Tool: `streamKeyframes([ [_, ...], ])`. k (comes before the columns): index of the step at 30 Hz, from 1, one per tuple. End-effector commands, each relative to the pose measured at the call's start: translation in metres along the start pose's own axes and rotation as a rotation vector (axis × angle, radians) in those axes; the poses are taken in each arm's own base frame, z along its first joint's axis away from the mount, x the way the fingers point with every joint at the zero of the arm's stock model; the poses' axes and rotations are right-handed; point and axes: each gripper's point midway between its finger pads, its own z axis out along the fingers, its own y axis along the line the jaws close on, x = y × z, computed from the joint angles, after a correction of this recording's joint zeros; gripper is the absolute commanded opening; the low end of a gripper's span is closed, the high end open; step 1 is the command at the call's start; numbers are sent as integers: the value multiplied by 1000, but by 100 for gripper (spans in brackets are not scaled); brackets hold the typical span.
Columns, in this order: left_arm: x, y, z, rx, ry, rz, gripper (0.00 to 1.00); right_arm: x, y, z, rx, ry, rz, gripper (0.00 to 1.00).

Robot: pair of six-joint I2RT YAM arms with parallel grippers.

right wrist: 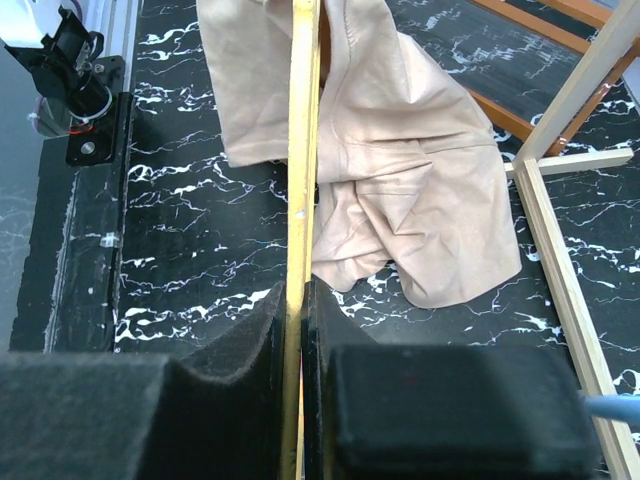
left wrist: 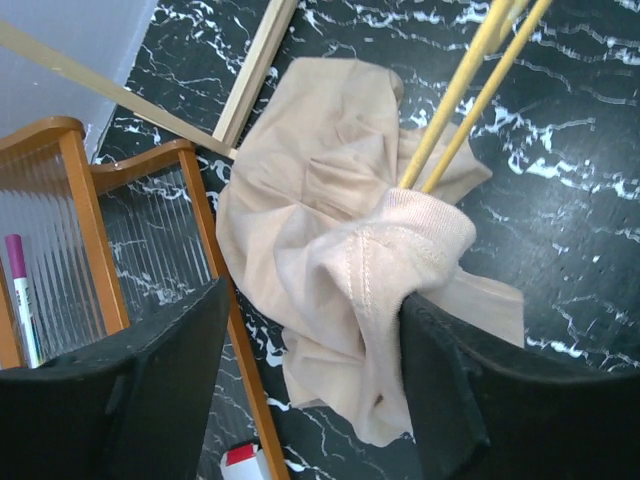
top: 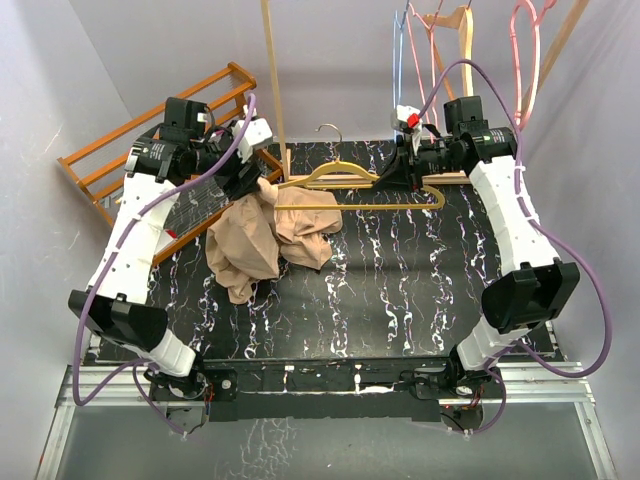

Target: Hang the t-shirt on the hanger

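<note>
The tan-beige t-shirt (top: pixel 262 238) hangs bunched from the left end of the mustard-yellow hanger (top: pixel 350 176), with its lower part on the black marbled table (top: pixel 380 290). My right gripper (top: pixel 402 172) is shut on the hanger's right side; in the right wrist view the hanger's bar (right wrist: pixel 302 150) runs between the closed fingers (right wrist: pixel 250 350) of that gripper (right wrist: pixel 297 300). My left gripper (top: pixel 254 178) is at the shirt's top. In the left wrist view that gripper (left wrist: pixel 312 300) stands wide open, the shirt's ribbed collar (left wrist: pixel 425 225) is draped against its right finger (left wrist: pixel 480 400), and two hanger rods (left wrist: pixel 460 100) enter the collar.
An orange-brown wooden rack (top: pixel 150 150) stands at the left, close to my left gripper; it holds a pink marker (left wrist: pixel 20 300). A light wooden post (top: pixel 272 80) and frame rise behind. Pink hangers (top: pixel 522 50), blue hangers and a wooden hanger (top: pixel 455 25) hang at the back right.
</note>
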Motion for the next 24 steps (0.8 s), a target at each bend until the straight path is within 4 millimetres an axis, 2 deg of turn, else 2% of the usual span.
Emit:
streamKeyframes([
  [1,-20,5,-11,-7,-50,27,69,-25,11,-6,9,-49,-90,8],
  [4,-25,3,-13,13,-59,22,70,-26,12,-6,14,-53,-95,8],
  [7,-23,-5,-13,40,-61,7,61,-24,11,-6,21,-54,-91,8],
  [9,-17,-15,-11,72,-57,-7,53,-23,9,-5,25,-54,-85,8],
  [14,1,-36,-5,119,-33,-27,50,-23,8,-6,34,-54,-85,8],
  [17,10,-47,-2,158,-14,-45,42,-23,6,-6,41,-52,-84,8],
  [18,12,-51,-1,169,-7,-50,38,-23,5,-6,45,-50,-81,8],
  [20,16,-54,1,179,4,-57,23,-21,4,-6,52,-48,-81,8],
  [22,20,-54,2,174,15,-61,1,-21,4,-6,58,-48,-79,8],
  [24,22,-50,0,147,27,-55,0,-18,4,-6,61,-45,-74,8],
])
